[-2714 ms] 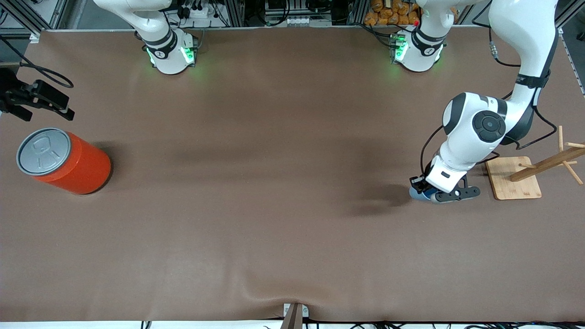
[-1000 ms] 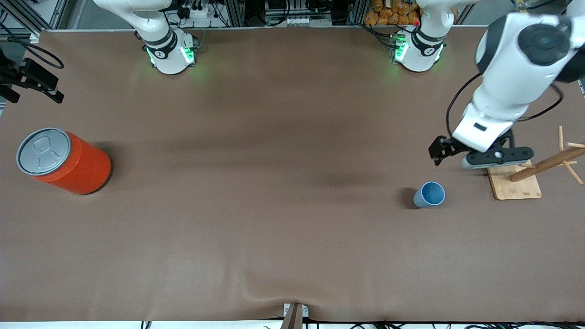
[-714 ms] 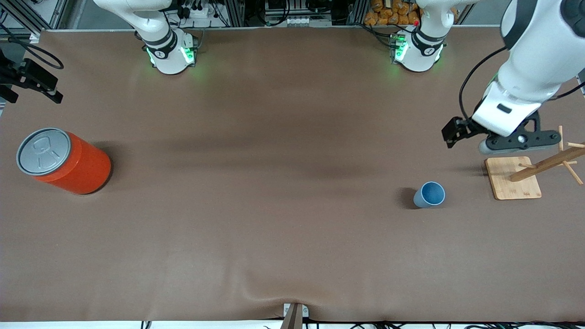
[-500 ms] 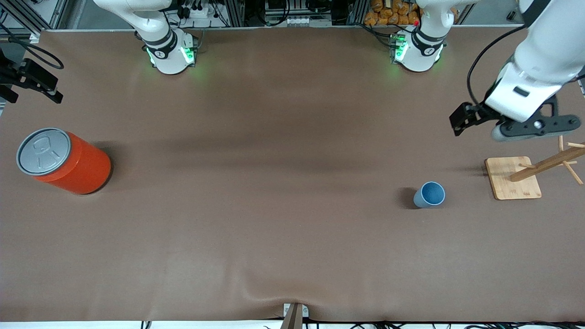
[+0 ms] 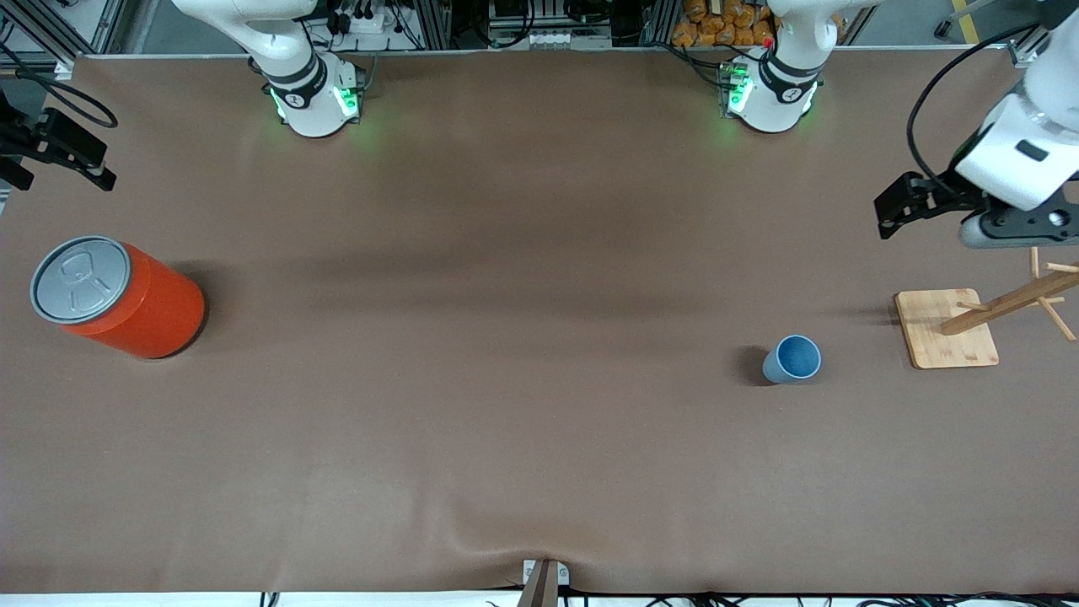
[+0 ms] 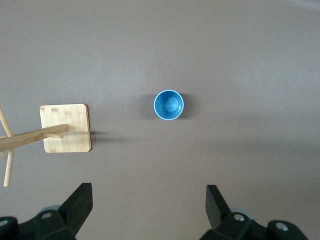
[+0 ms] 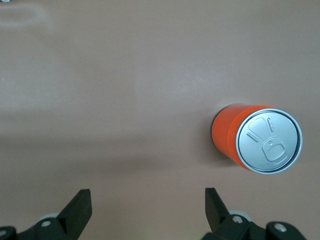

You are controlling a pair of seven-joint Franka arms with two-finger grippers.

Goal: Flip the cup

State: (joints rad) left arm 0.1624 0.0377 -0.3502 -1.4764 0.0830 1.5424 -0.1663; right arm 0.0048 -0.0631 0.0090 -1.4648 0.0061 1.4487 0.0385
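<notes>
The small light blue cup (image 5: 792,360) stands upright on the brown table, its mouth up and its inside darker blue. It also shows in the left wrist view (image 6: 169,105), free of any gripper. My left gripper (image 5: 1011,228) is open and empty, high over the table at the left arm's end, clear of the cup; its open jaws show in the left wrist view (image 6: 149,202). My right gripper (image 5: 59,152) is open and empty, up over the table's edge at the right arm's end, and waits; its own view shows it too (image 7: 148,205).
A big orange can (image 5: 118,297) with a grey lid stands at the right arm's end and shows in the right wrist view (image 7: 260,137). A wooden peg stand on a square base (image 5: 944,329) stands beside the cup, toward the left arm's end (image 6: 65,128).
My left gripper let go of the cup, which now stands mouth up, then rose and drew away toward the left arm's end. The right gripper lifted a little, then stayed still.
</notes>
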